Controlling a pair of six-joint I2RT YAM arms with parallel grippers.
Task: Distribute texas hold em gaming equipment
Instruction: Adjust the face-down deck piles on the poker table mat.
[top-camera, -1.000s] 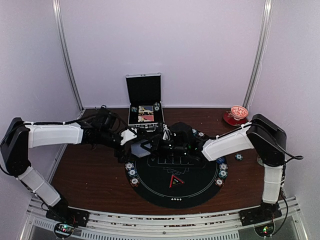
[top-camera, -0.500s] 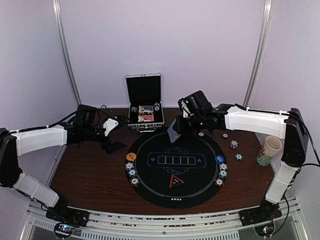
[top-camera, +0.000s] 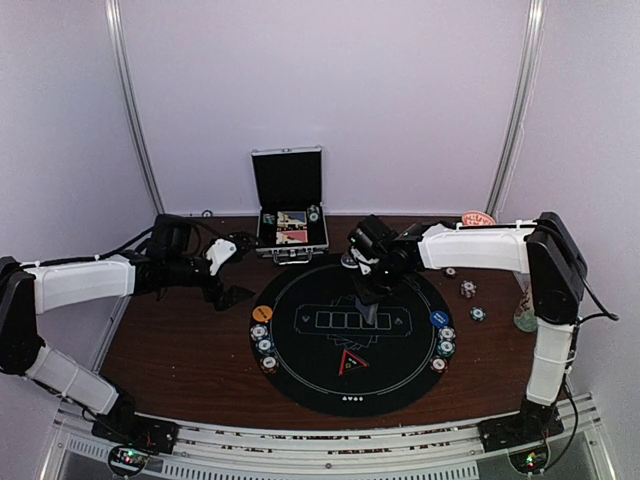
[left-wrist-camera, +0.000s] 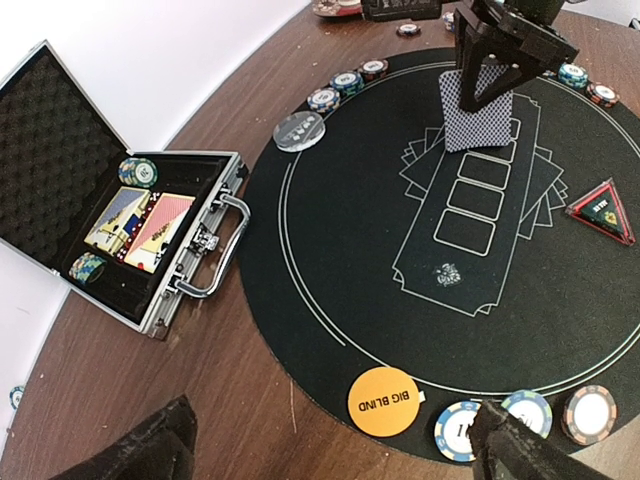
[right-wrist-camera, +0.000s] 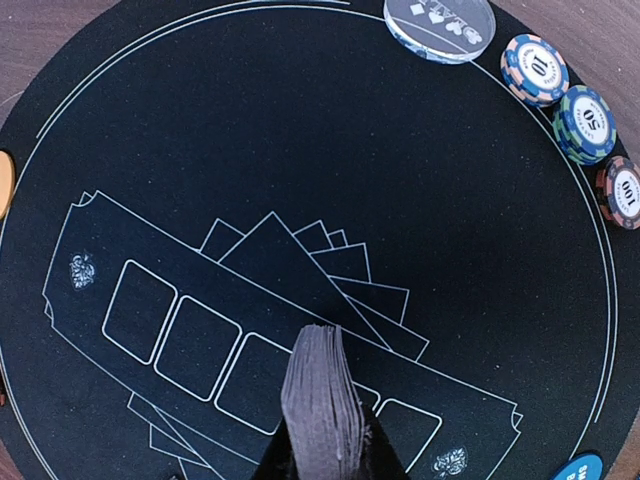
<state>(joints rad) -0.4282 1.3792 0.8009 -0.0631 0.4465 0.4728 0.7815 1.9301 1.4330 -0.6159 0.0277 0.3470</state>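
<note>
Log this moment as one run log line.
right tool: shut on card deck, over card row on mat | left tool: open, near case

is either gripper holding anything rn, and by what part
The right gripper pinches a stack of grey-blue-backed playing cards by one end. The left gripper is open, empty.

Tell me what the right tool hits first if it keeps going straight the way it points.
The right tool points down; the deck of cards it holds would likely meet the black mat first, at the printed card boxes. Gap unclear.
</note>
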